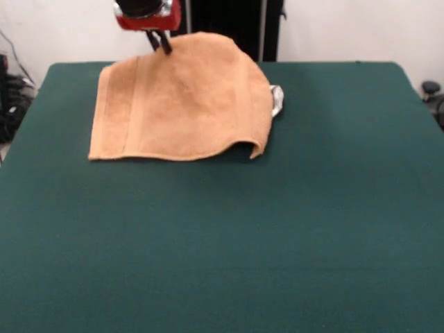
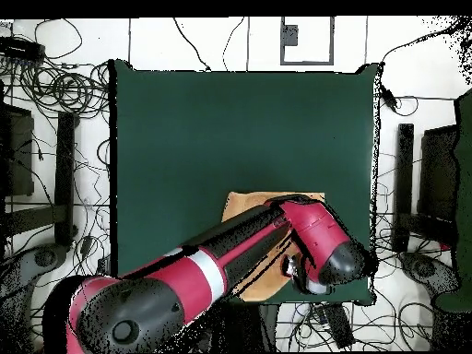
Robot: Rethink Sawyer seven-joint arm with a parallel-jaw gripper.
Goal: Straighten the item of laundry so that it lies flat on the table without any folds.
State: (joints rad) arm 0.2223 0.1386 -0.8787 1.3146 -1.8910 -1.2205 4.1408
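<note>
The item of laundry (image 1: 184, 100), a golden-tan towel with woven border bands, lies at the far middle of the green table (image 1: 277, 243). Its far edge is raised into a hump, and my gripper (image 1: 161, 43) is shut on that edge. The towel's left part lies flat. Its right front corner curls under in a fold (image 1: 255, 148). A small whitish tag (image 1: 277, 100) sticks out at the right edge. In the overhead view the red arm (image 2: 277, 235) covers most of the towel (image 2: 251, 201), and the gripper is hidden beneath it.
The table's green surface (image 2: 230, 129) stretches wide in front of and beside the towel. Cables and stands (image 2: 55, 111) surround the table on the floor. A dark panel (image 1: 236, 28) stands behind the far edge.
</note>
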